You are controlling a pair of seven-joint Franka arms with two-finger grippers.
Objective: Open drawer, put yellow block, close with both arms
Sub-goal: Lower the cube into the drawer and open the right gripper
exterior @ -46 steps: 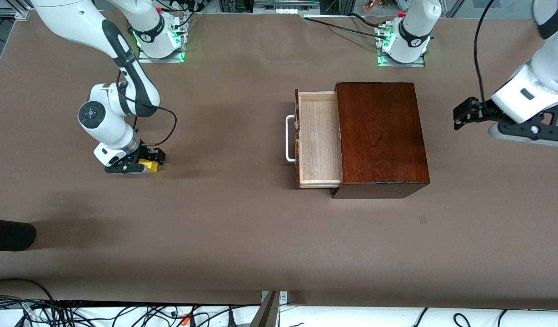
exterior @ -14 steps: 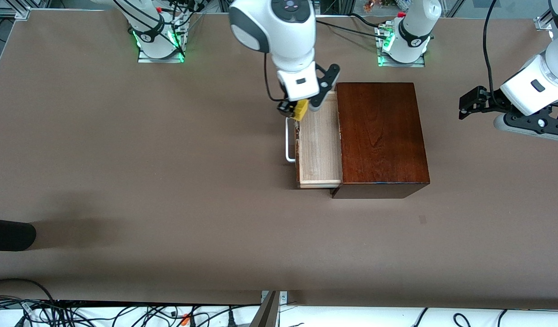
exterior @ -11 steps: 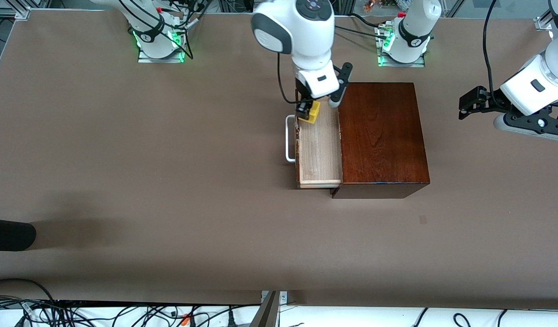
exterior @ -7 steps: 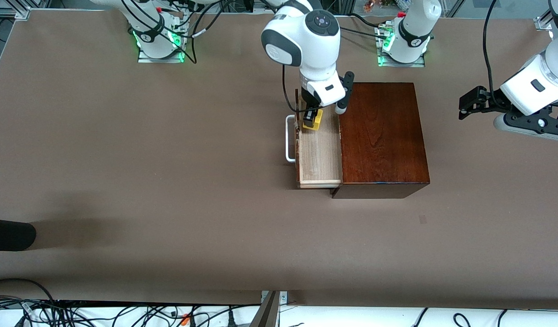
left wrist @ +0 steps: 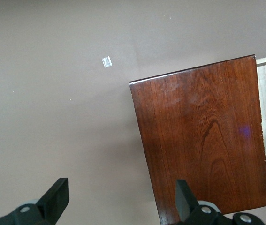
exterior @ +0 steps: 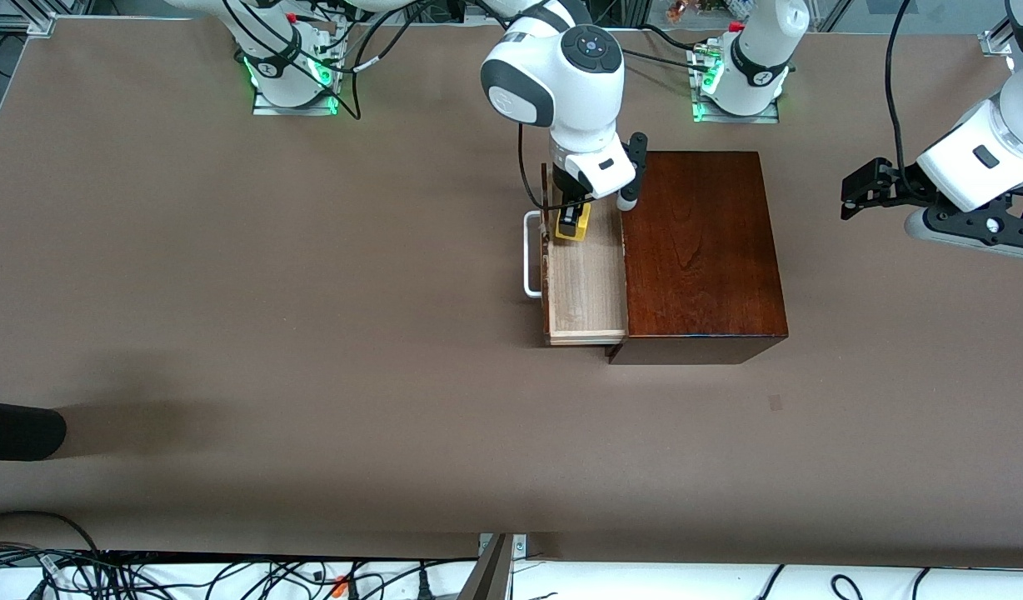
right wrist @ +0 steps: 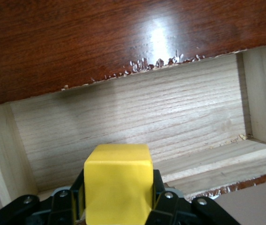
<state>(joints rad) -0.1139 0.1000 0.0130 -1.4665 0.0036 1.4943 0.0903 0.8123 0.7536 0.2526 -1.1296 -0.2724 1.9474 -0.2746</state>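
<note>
Over the open drawer (exterior: 585, 283), at the end of it farther from the front camera, the right gripper (exterior: 571, 223) hangs with its claw clenched on the yellow block (exterior: 576, 225), one black finger pressed to each side of the cube. From the right wrist view the yellow block (right wrist: 118, 185) sits square between the fingers (right wrist: 163, 199), with the pale wood floor of the drawer (right wrist: 137, 117) directly under it and the glossy edge of the wooden box (right wrist: 123, 37) just past the tray's inner end. The drawer stands pulled well out of the reddish-brown wooden box (exterior: 699, 250), its white handle (exterior: 530, 254) pointing toward the right arm's end of the table (exterior: 270, 333). The tray holds nothing on its floor that I can see; the block is in the claw, not set down. The left gripper (exterior: 853, 198) waits in the air over bare table toward the left arm's end, well apart from the box, its fingers (left wrist: 55, 199) spread wide with nothing between them.
</note>
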